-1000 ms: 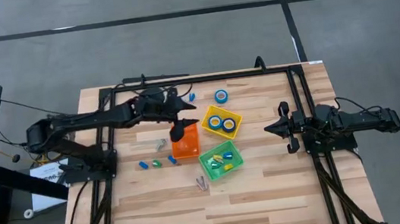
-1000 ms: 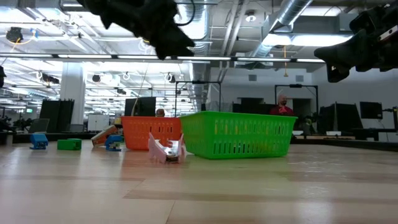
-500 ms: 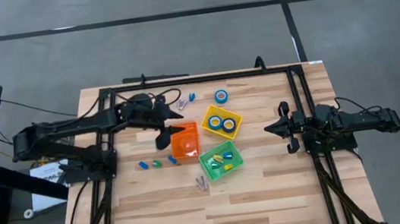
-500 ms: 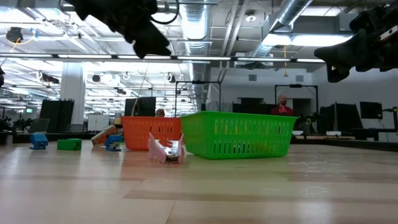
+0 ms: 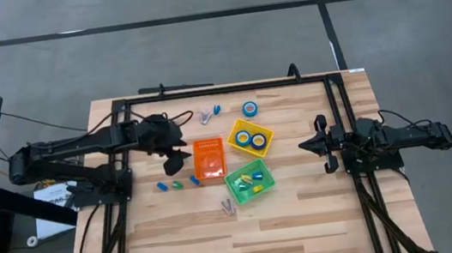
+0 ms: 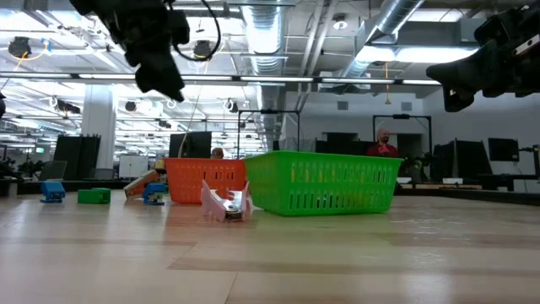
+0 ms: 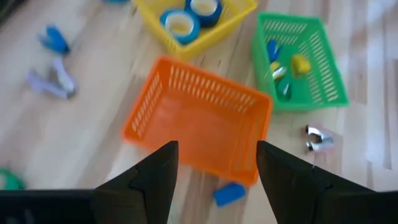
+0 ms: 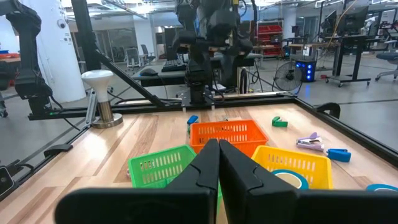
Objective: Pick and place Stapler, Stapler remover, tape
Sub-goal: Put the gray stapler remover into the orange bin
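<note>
One camera hangs over me and looks straight down on the whole table (image 5: 307, 220), my arms reaching in from either side. Another sits at tabletop height, facing level across the wood into the room behind. My left wrist camera looks steeply down, close above the orange bin (image 7: 199, 121). My right wrist camera looks nearly level across the table. All four share that orange bin and the green bin (image 6: 325, 181) beside it.
</note>
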{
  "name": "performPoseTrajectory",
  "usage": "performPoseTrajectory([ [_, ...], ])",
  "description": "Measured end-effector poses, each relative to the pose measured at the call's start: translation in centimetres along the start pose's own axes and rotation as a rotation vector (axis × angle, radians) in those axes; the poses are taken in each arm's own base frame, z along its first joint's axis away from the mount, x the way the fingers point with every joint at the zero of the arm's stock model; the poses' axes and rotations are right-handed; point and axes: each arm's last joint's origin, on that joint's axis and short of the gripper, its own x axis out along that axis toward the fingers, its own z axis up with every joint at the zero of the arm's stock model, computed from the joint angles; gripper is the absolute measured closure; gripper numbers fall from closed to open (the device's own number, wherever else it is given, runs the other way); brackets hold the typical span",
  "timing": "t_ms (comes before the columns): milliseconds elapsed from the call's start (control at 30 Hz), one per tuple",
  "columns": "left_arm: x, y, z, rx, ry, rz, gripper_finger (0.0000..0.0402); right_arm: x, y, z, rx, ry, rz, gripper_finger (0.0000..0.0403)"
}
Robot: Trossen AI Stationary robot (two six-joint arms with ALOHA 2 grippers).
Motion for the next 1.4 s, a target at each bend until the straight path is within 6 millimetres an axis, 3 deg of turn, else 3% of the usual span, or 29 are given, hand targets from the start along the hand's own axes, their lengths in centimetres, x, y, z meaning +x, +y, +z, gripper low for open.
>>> performPoseTrajectory([
  [233, 0.0, 0.4, -0.7, -0.176, 0.071, 0.037, 0.0195, 0.0, 0.0, 0.0, 0.0, 0.0, 0.0, 0.0402],
  [467, 0.2, 1.6, -1.4, -0.387, 0.135, 0.183, 0.0195, 0.0, 0.0, 0.0, 0.0, 0.0, 0.0, 0.0402],
  [633, 1.5, 2.2, -2.9, -0.445, 0.195, 0.218, 0.0195, 0.0, 0.0, 0.0, 0.0, 0.0, 0.0, 0.0402],
  [800, 2.8, 2.0, -5.2, -0.476, 0.28, 0.239, 0.0195, 0.0, 0.0, 0.0, 0.0, 0.0, 0.0, 0.0402],
  [1100, 3.6, 0.5, -7.3, -0.453, 0.321, 0.209, 0.0191, 0.0, 0.0, 0.0, 0.0, 0.0, 0.0, 0.0402],
  [1400, 4.4, -0.8, -8.5, -0.384, 0.233, 0.269, 0.0192, 0.0, 0.0, 0.0, 0.0, 0.0, 0.0, 0.0402],
])
